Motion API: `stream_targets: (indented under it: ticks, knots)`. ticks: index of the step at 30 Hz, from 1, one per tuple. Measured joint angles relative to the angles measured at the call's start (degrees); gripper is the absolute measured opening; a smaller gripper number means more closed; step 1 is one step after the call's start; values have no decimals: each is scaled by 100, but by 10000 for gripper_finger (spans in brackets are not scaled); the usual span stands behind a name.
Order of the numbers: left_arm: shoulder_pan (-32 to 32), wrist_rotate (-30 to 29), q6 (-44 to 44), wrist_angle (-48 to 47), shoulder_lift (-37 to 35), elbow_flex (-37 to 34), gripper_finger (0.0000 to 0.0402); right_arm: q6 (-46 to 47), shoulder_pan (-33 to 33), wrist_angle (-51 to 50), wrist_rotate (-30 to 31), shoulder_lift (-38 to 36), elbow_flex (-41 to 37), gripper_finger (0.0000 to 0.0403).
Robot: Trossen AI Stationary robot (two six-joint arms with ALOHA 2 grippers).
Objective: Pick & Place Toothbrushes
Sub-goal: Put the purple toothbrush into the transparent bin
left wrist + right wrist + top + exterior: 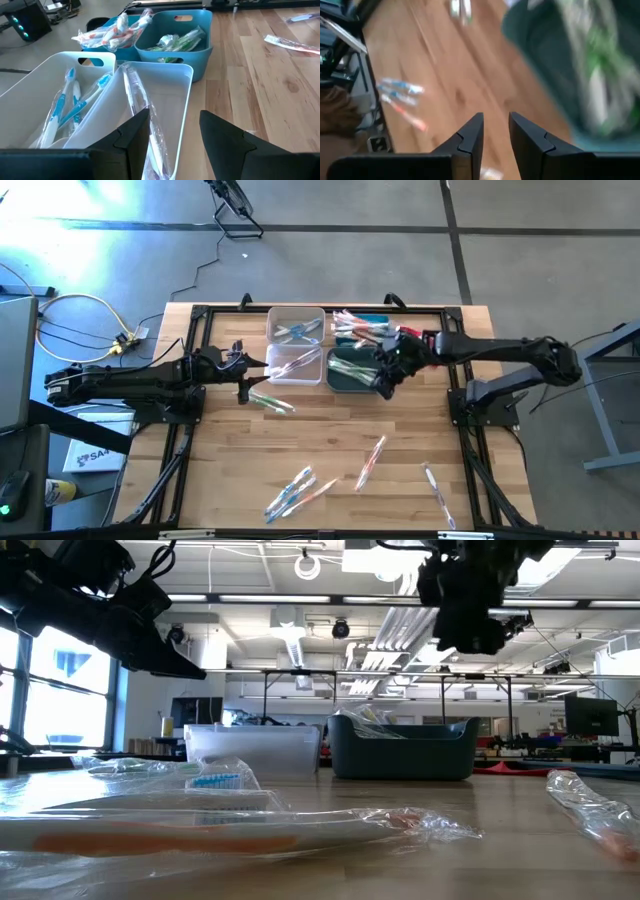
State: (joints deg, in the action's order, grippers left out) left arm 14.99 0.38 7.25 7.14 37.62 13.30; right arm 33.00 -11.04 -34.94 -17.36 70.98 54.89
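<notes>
Wrapped toothbrushes lie loose on the wooden table: two (272, 402) near my left gripper, a group (292, 492) at the near edge, one (370, 462) and one (438, 492) to the right. More toothbrushes fill two white bins (296, 326) (296, 364) and two teal bins (350, 376) (175, 42). My left gripper (243, 385) (172, 117) stands open beside the near white bin, holding nothing. My right gripper (385, 383) (495, 117) hangs above the near teal bin's near edge, its fingers a little apart with nothing between them.
The four bins stand together at the table's far middle. A dark frame (190, 360) runs round the table's edges. In the low view a wrapped toothbrush (200, 825) lies close in front. Bare wood shows between the bins and the near toothbrushes.
</notes>
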Motion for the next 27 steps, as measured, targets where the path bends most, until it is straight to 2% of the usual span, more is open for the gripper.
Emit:
stream_targets:
  ticks: [9,15,27]
  knots:
    - [0,-14,0,0,-2,0,171,1494,1010,-929,-94,4,0,84]
    - [0,-13,0,0,-2,0,171,2331,1777,-1028,-16,4,0,84]
    - [0,-9,-2,2,-2,0,171,4205,3204,-1516,792,4,0,84]
